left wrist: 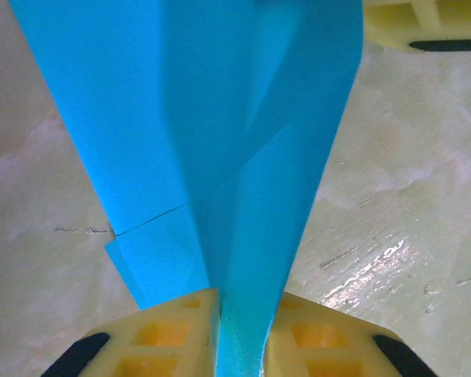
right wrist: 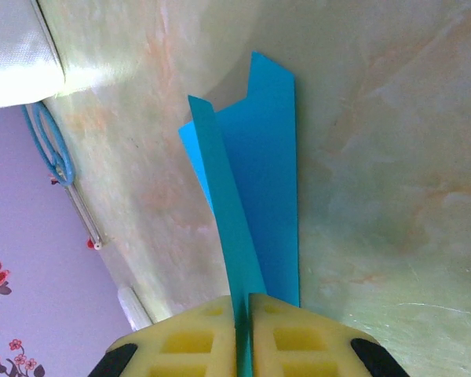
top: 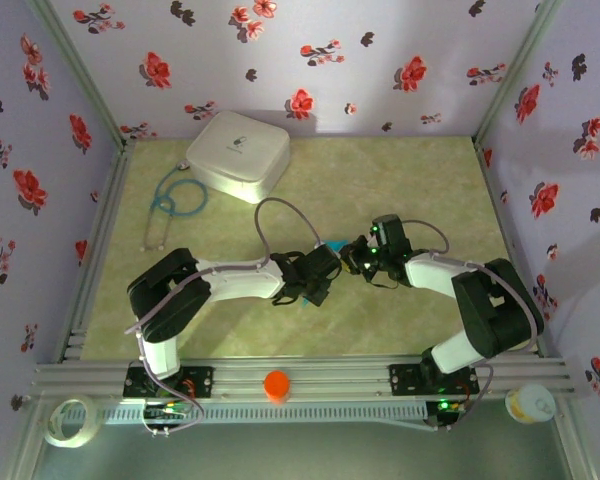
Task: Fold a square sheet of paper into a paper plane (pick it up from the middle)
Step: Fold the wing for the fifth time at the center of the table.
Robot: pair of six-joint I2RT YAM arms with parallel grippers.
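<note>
The square sheet of paper [top: 335,243] is turquoise-blue and folded along lengthwise creases into a tapering, dart-like shape, held above the middle of the table between both arms. My left gripper [top: 320,272] is partly open around one end. In the left wrist view the paper [left wrist: 220,118] fans out from between the yellow fingers of that gripper [left wrist: 239,302], and a finger of the other gripper [left wrist: 424,23] shows at the top right. My right gripper [top: 358,255] is shut on the opposite end. In the right wrist view the paper [right wrist: 263,181] is pinched edge-on in that gripper [right wrist: 242,302].
A white rounded box [top: 238,152] sits at the back left, with a blue-looped tool [top: 175,200] beside it. On the front rail are an orange cap [top: 276,385], a tape roll [top: 68,420] and a small cup [top: 530,404]. Flowered walls close three sides.
</note>
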